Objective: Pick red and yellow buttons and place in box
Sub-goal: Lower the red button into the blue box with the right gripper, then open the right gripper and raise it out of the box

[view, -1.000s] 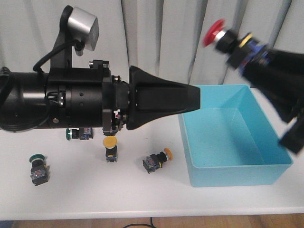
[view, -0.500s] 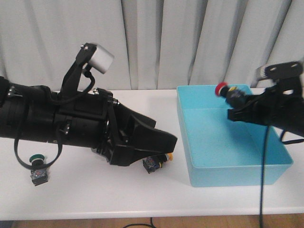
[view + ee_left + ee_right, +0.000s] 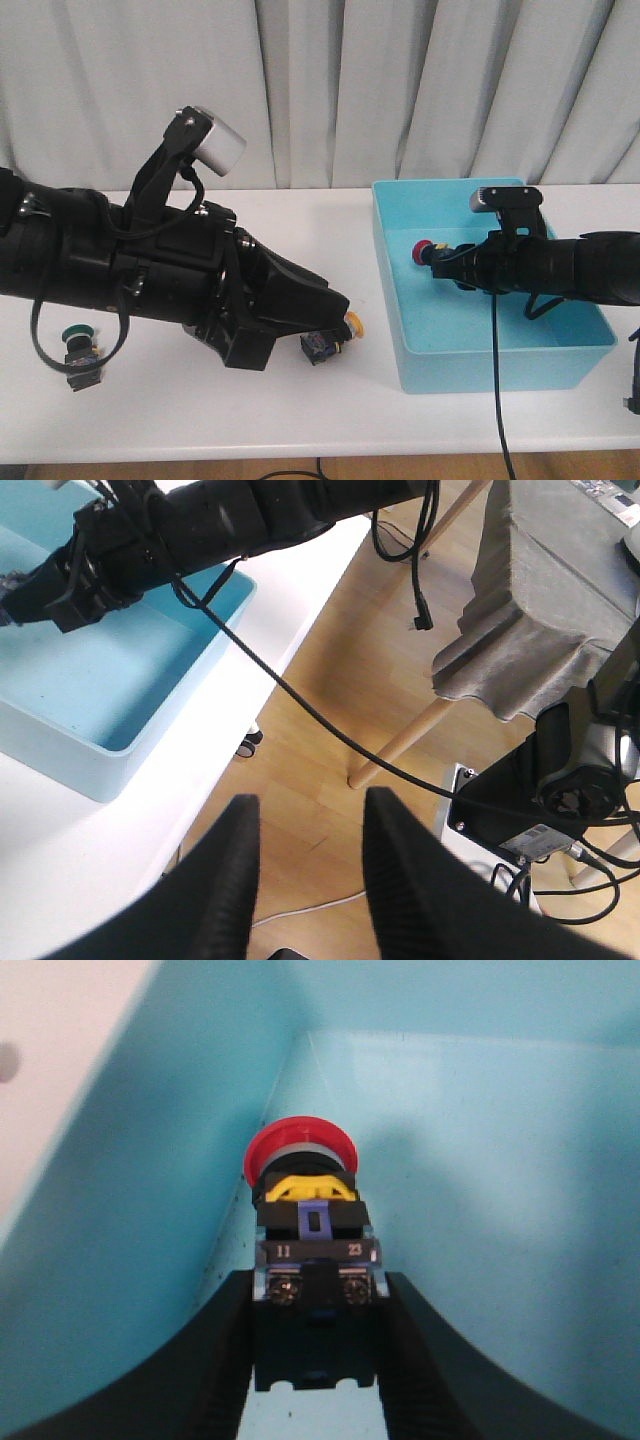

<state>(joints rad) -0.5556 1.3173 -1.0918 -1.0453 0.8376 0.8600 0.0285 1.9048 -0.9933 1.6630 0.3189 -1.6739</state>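
Note:
My right gripper (image 3: 440, 260) is low inside the turquoise box (image 3: 500, 370), shut on the black body of a red button (image 3: 424, 251). The right wrist view shows the red button (image 3: 300, 1152) clamped between the fingers (image 3: 232, 1320) of that gripper (image 3: 315, 1295), with its cap close to the box wall (image 3: 120, 1210). A yellow button (image 3: 350, 324) lies on its side on the table. It peeks out just under my left gripper (image 3: 335, 303). That left gripper (image 3: 312, 810) is open and empty, with bare floor between its fingertips.
A green-capped button (image 3: 78, 350) lies on the table at the front left, below the left arm. The left arm hides much of the table's middle. In the left wrist view, the box (image 3: 60, 750) and the right arm (image 3: 200, 525) show, with a chair and cables on the floor.
The right gripper came down from above the box's back rim into the box, still holding the red button. The left arm dropped lower and now covers the upright yellow button.

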